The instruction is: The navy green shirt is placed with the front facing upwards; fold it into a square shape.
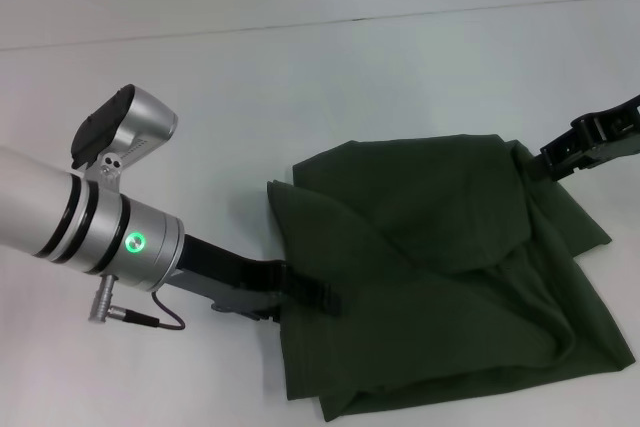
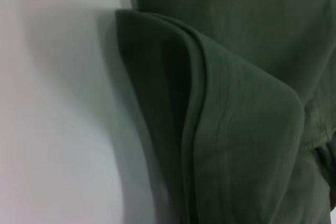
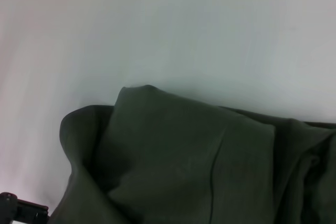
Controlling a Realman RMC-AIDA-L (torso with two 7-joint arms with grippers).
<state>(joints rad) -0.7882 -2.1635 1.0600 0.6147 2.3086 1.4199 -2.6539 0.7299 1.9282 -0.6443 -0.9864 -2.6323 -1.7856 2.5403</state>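
- The shirt (image 1: 440, 277) lies on the white bench (image 1: 300, 67) as a partly folded, rumpled block, plain green side up; no lettering shows.
- Your left jaws (image 1: 318, 294) sit at the shirt's left edge, low on the bench, with a black finger reaching onto or just under the cloth. You cannot tell from these views whether they are pinching the edge or merely touching it.
- The left wrist view shows stacked folded layers with a hem seam directly ahead of the jaws, so that edge looks several layers thick.
- Your right jaws (image 1: 590, 142) are at the far right corner of the shirt, where the cloth bunches. Whether they grip it cannot be told either.
- The shirt lies between the two jaws: rightward from the left, leftward and nearer from the right. Its long side seems to run from left to right.
- The outline is roughly four-sided but uneven, with the right side slack and wrinkled; judge it as not yet square.
- Bare bench surrounds the shirt on the left and far sides, leaving room to carry a fold across.
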